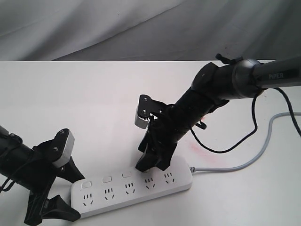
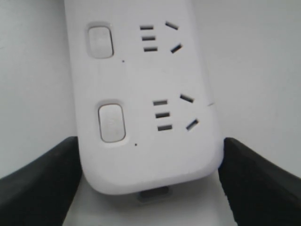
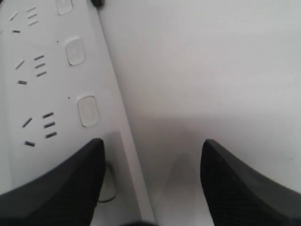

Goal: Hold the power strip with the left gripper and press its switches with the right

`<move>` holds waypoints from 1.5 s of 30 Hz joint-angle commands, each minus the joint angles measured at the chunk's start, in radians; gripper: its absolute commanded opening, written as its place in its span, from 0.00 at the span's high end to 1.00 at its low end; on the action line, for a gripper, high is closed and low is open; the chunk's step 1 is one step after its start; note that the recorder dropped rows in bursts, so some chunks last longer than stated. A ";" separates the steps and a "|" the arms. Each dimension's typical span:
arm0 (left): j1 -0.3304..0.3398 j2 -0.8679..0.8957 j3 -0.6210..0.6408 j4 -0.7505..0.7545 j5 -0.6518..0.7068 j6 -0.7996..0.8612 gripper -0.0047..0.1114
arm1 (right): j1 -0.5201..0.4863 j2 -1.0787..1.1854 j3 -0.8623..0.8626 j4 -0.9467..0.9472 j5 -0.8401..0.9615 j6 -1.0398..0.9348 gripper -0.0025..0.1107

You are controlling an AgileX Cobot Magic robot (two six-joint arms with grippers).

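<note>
The white power strip lies on the white table near its front edge, grey cord trailing right. My left gripper straddles the strip's left end. In the left wrist view its black fingers sit against both long sides of the strip, shut on it. My right gripper stands open over the strip towards its cord end. One of its fingers covers a switch, the other hangs over bare table. Whether that switch is pressed down I cannot tell. Three switches show left of it.
A loose black cable loops down from the right arm onto the table behind the strip. A faint pink stain marks the tabletop there. Grey cloth hangs behind the table's far edge.
</note>
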 commanded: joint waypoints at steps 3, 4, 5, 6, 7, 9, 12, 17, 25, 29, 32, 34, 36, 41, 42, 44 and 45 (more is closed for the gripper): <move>-0.004 0.012 0.003 0.032 -0.043 -0.010 0.48 | -0.004 -0.094 0.012 -0.016 -0.041 -0.020 0.49; -0.004 0.012 0.003 0.032 -0.043 -0.010 0.48 | -0.007 -0.112 0.012 -0.016 -0.043 -0.020 0.49; -0.004 0.012 0.003 0.032 -0.043 -0.010 0.48 | -0.013 -0.125 0.012 -0.019 -0.041 -0.020 0.49; -0.004 0.012 0.003 0.032 -0.043 -0.010 0.48 | -0.018 -0.139 0.012 -0.021 -0.040 -0.018 0.49; -0.004 0.012 0.003 0.032 -0.043 -0.010 0.48 | -0.028 -0.150 0.012 -0.025 -0.035 -0.012 0.49; -0.004 0.012 0.003 0.032 -0.043 -0.010 0.48 | -0.050 -0.165 0.012 -0.029 -0.016 0.014 0.49; -0.004 0.012 0.003 0.032 -0.043 -0.010 0.48 | -0.082 -0.170 0.012 -0.030 0.044 0.036 0.49; -0.004 0.012 0.003 0.032 -0.043 -0.010 0.48 | -0.106 -0.170 0.012 -0.030 0.061 0.036 0.49; -0.004 0.012 0.003 0.032 -0.043 -0.010 0.48 | -0.107 -0.082 0.012 -0.032 0.082 0.037 0.51; -0.004 0.012 0.003 0.032 -0.043 -0.010 0.48 | -0.107 -0.064 0.012 -0.067 0.110 0.055 0.52; -0.004 0.012 0.003 0.032 -0.043 -0.010 0.48 | -0.108 -0.064 0.012 -0.123 0.103 0.075 0.52; -0.004 0.012 0.003 0.032 -0.043 -0.010 0.48 | -0.108 -0.064 0.012 -0.125 0.096 0.086 0.52; -0.004 0.012 0.003 0.032 -0.043 -0.010 0.48 | -0.108 -0.064 0.012 -0.125 0.077 0.086 0.52; -0.004 0.012 0.003 0.032 -0.043 -0.010 0.48 | -0.108 -0.064 0.012 -0.125 0.057 0.086 0.52; -0.004 0.012 0.003 0.032 -0.043 -0.010 0.48 | -0.108 -0.064 0.012 -0.125 0.057 0.086 0.52; -0.004 0.012 0.003 0.032 -0.043 -0.010 0.48 | -0.108 -0.064 0.012 -0.122 0.063 0.086 0.52; -0.004 0.012 0.003 0.032 -0.043 -0.010 0.48 | -0.108 -0.064 0.012 -0.122 0.067 0.086 0.52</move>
